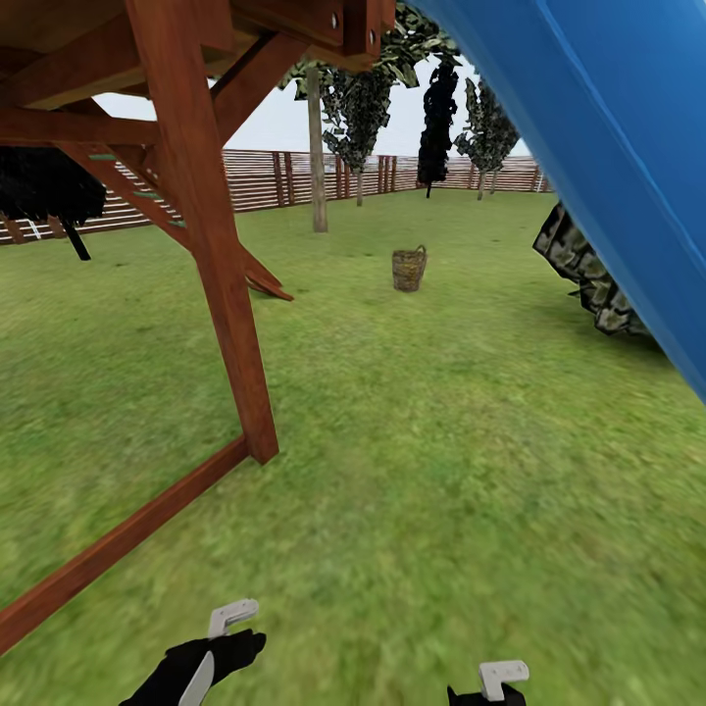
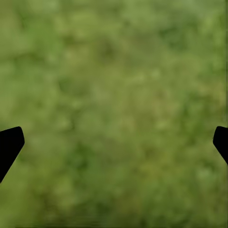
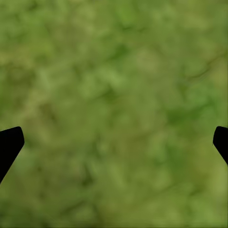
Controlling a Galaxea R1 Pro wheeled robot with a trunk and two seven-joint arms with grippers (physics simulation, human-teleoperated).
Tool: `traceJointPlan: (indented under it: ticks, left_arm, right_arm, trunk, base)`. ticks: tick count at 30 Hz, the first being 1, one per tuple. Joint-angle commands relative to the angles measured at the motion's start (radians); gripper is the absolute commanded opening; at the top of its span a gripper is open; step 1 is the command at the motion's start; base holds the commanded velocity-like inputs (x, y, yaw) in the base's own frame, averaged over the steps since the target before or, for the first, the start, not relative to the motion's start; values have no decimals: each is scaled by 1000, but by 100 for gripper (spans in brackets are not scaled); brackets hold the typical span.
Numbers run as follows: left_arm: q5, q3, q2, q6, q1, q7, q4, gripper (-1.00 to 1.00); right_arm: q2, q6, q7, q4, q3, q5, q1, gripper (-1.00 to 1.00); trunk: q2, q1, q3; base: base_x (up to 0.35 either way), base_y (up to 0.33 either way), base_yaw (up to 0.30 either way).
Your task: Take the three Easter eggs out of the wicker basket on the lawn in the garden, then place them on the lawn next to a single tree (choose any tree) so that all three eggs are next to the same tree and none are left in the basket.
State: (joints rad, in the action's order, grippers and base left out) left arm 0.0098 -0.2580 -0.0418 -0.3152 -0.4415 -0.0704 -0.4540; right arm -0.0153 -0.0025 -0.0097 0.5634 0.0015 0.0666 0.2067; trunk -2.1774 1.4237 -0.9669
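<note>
The wicker basket [image 1: 409, 268] stands upright on the lawn [image 1: 441, 441], several metres ahead and slightly right of centre. From here the Easter eggs are hidden inside it. A tall bare tree [image 1: 318, 157] rises behind and to the left of the basket. Both arms hang low at the near edge of the head view, far from the basket. My left gripper [image 2: 114, 142] is open, its dark fingertips [image 2: 9, 145] wide apart over blurred grass. My right gripper [image 3: 114, 142] is open too, with only grass between its fingertips [image 3: 9, 145].
The playset's wooden post [image 1: 221, 255] and ground beam [image 1: 118, 544] stand close on the left. A blue slide [image 1: 608, 147] slants down on the right over a mottled bush [image 1: 588, 275]. The slatted fence [image 1: 255, 181] closes the garden behind thin dark-leaved trees [image 1: 436, 118].
</note>
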Motion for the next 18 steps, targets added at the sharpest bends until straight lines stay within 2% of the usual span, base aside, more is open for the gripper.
traceJointPlan:
  ticks: [1,18]
  left_arm:
    - [1,-7,0,-7,0,-7,-2,100]
    - [-1,-6,-3,-7,0,-9,-2,100]
  right_arm:
    - [0,-2,-1,-3,0,7,0,100]
    - [0,-4,-1,-8,0,7,0,100]
  trunk:
    - [-8,4,-4]
    - [-127,69,-57]
  base:
    - [0,0,0]
    - [0,0,0]
